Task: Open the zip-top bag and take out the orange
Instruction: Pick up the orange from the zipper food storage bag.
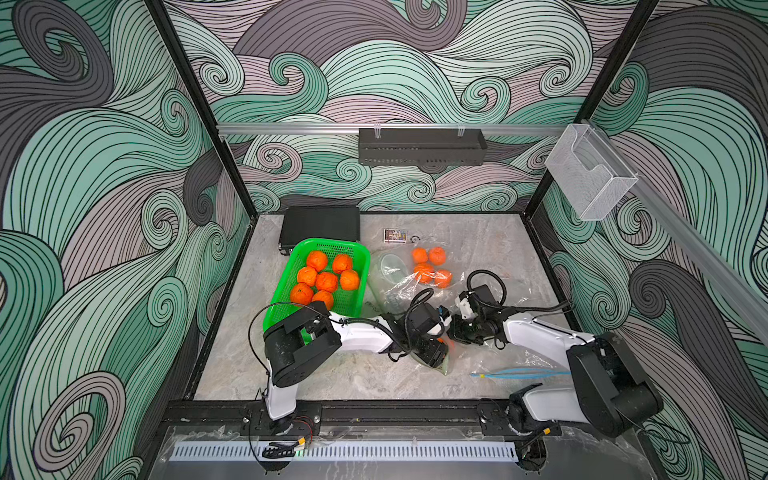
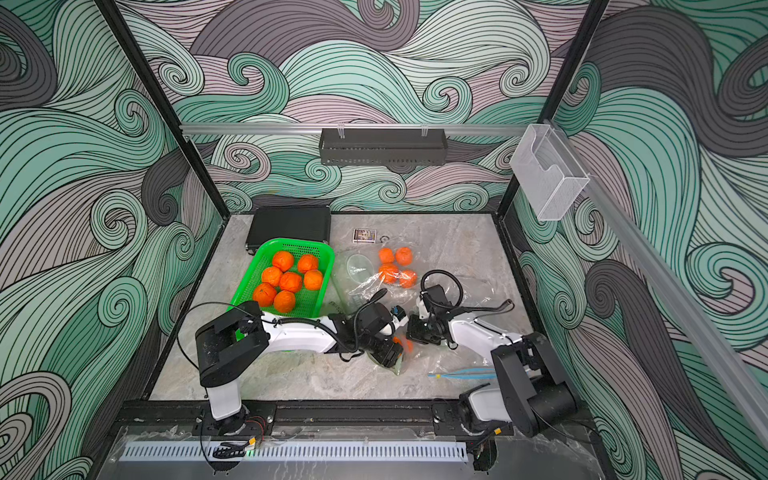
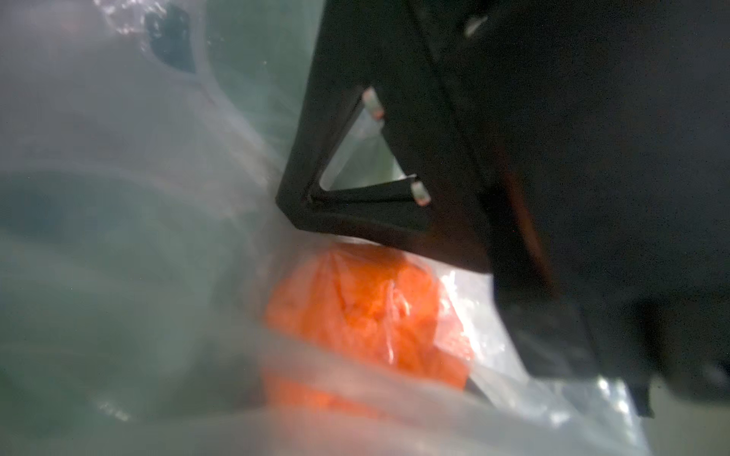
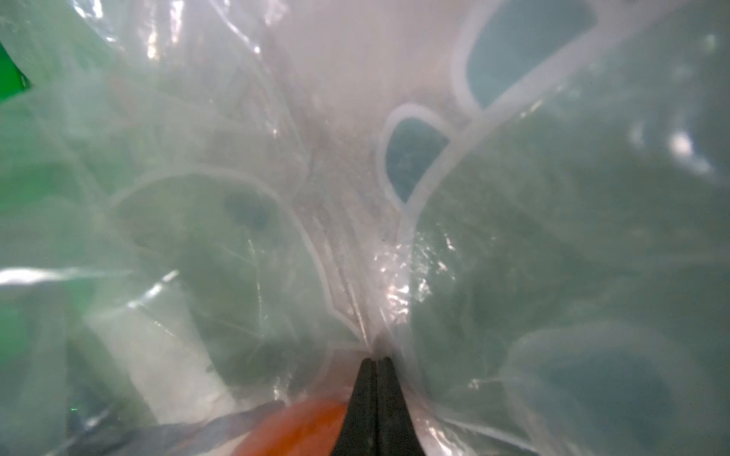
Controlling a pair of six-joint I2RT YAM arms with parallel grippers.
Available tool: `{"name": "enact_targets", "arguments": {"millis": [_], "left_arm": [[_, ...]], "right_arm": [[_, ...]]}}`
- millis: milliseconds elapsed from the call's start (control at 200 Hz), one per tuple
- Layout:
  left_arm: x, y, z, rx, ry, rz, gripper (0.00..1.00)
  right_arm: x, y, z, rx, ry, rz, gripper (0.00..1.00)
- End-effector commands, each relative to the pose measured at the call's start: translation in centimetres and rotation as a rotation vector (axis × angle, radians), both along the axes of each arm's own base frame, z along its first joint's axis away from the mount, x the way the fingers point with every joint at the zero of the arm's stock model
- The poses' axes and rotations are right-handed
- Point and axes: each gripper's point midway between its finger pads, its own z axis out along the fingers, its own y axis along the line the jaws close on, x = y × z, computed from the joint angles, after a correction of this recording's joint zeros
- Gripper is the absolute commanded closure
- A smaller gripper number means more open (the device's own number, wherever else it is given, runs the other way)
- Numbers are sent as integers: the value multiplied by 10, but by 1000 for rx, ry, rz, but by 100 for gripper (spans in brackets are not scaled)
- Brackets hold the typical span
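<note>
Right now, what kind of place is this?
Probably a robot practice booth: two white-and-black robot arms bolted to a black rail, swirl-patterned walls boxing in a grey marbled tabletop, and a green plastic basket of oranges.

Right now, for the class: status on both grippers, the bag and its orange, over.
Right gripper shut, pinching the clear plastic zip-top bag. Left gripper at the bag, jaws partly open, whether moving unclear. Round orange fruit inside, covered by bag film.
</note>
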Motion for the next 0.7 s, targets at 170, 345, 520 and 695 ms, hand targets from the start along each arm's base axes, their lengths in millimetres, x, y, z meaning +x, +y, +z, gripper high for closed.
{"name": "enact_targets", "arguments": {"millis": [170, 345, 520, 695], "left_arm": [[-4, -1, 27, -37, -8, -14, 64], [-12, 27, 42, -17, -27, 7, 70], [-20, 53, 41, 35, -17, 27, 74], [-32, 80, 39, 88, 13, 48, 77]], "right_arm": [[1, -4, 0, 19, -107, -39, 95], [2, 2, 12, 36, -238, -20, 94], [3, 5, 20, 32, -321, -6, 93], [5, 0, 27, 15, -385, -24, 94]]}}
